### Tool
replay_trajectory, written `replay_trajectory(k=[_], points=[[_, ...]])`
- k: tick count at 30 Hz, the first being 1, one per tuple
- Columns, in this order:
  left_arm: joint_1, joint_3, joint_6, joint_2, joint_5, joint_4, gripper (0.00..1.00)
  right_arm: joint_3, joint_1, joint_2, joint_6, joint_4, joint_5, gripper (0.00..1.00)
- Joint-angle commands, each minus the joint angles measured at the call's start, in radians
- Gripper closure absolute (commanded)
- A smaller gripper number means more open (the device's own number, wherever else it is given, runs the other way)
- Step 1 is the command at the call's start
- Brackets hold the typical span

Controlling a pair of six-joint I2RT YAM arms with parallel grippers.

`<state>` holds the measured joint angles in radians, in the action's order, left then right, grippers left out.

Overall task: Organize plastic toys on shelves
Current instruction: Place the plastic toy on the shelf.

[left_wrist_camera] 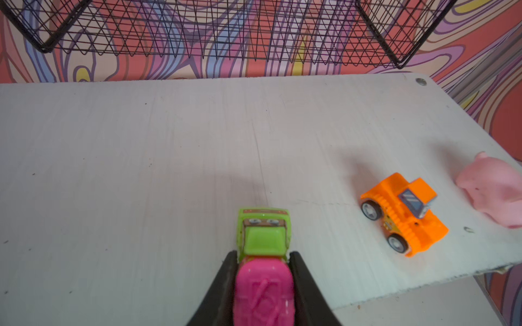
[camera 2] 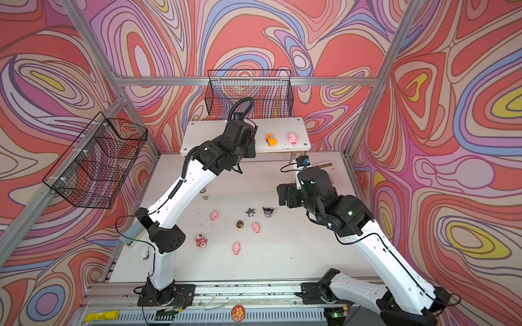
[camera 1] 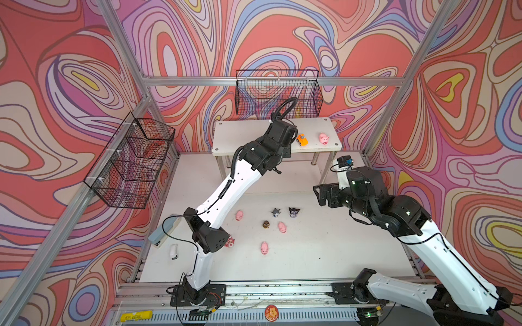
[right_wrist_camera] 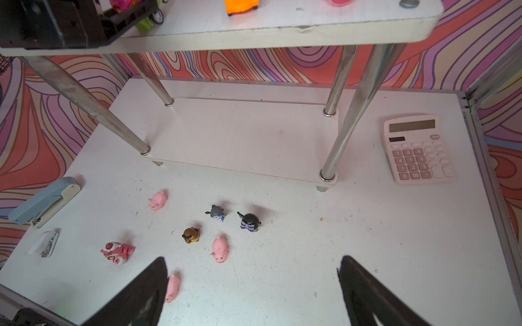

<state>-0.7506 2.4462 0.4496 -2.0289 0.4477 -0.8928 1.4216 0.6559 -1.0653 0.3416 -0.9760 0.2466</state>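
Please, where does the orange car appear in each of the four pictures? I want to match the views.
Top view: orange car on the upper shelf board, beside the pink pig.
Top view: same spot, pig beside it.
Left wrist: whole car, between the pink-green car and the pig.
Right wrist: only its lower part, cut by the picture's edge.
Shared landmark: the upper shelf board.

Bright even light, soft shadows, bowed edges, blurry close foreground
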Motion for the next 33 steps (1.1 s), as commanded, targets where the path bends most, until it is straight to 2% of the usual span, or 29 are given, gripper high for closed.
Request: replay_trajectory(k=[1, 5, 8, 18, 20, 26, 33], points=[[0.007, 0.017, 0.009, -0.021, -0.003, 0.017, 0.66, 0.015, 0.002, -0.005, -0.002, 0.017, 0.016, 0.02], [0.007, 0.018, 0.005, -0.021, -0.009, 0.019, 0.60, 0.016, 0.003, -0.011, -0.006, 0.015, 0.015, 0.01], [0.007, 0.017, 0.003, -0.018, -0.004, 0.014, 0.48, 0.016, 0.002, -0.016, -0.007, 0.014, 0.014, 0.02], [0.005, -0.017, -0.016, 0.037, -0.006, 0.038, 0.37, 0.011, 0.004, -0.014, 0.000, 0.016, 0.003, 0.02], [0.004, -0.029, -0.014, 0.059, -0.020, 0.044, 0.32, 0.010, 0.002, -0.008, 0.000, 0.018, 0.005, 0.02], [-0.015, -0.143, -0.025, 0.185, -0.016, 0.101, 0.27, -0.002, 0.002, -0.004, -0.006, 0.017, 0.027, 0.02], [-0.038, -0.322, -0.039, 0.366, 0.038, 0.141, 0.24, -0.006, 0.002, -0.023, 0.007, 0.032, -0.022, 0.02]])
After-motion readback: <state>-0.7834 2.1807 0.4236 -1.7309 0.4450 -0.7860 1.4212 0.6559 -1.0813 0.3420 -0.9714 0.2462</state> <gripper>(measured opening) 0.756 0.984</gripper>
